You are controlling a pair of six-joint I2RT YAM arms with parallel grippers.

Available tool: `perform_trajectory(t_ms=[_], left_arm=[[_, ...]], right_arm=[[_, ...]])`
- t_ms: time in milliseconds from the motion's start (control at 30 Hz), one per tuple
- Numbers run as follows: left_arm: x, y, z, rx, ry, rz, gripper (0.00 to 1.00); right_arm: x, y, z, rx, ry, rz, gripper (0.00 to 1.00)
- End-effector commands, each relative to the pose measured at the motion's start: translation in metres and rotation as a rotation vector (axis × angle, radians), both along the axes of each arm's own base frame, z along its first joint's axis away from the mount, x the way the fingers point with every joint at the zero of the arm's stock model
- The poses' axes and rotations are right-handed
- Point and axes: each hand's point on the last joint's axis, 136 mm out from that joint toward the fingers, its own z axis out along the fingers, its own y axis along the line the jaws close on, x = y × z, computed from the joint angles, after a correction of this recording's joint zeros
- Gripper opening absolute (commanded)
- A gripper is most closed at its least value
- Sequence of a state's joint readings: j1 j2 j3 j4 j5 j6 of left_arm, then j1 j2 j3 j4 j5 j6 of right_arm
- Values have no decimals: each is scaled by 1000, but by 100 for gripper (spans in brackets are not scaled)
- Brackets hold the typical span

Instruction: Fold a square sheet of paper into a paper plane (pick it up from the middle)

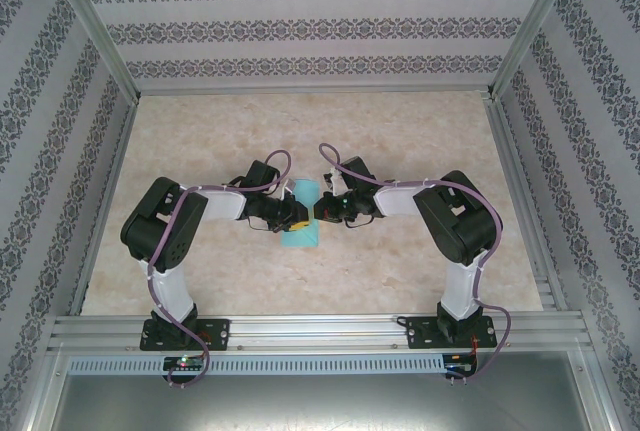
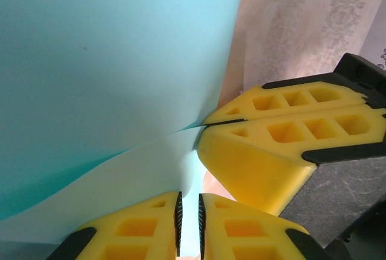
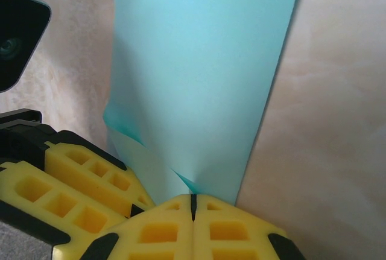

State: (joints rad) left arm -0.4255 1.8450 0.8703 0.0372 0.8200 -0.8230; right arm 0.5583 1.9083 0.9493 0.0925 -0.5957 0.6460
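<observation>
Right gripper (image 3: 193, 198) had jaws clamped on the square sheet of paper (image 1: 298, 238); a true crease likely needed even tension

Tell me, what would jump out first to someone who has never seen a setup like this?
A bright teal square sheet of paper catches the eye at the middle of the pale marble-look table. The left gripper and the right gripper, both vivid yellow, reach in close together from opposite sides. The paper buckles into soft folds near their tips.
</observation>
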Motion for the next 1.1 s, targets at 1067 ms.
perform_trajectory(t_ms=[1067], left_arm=[[-38,36,-63,247,190,66,16]], right_arm=[[7,-13,31,-58,-57,-31,16]])
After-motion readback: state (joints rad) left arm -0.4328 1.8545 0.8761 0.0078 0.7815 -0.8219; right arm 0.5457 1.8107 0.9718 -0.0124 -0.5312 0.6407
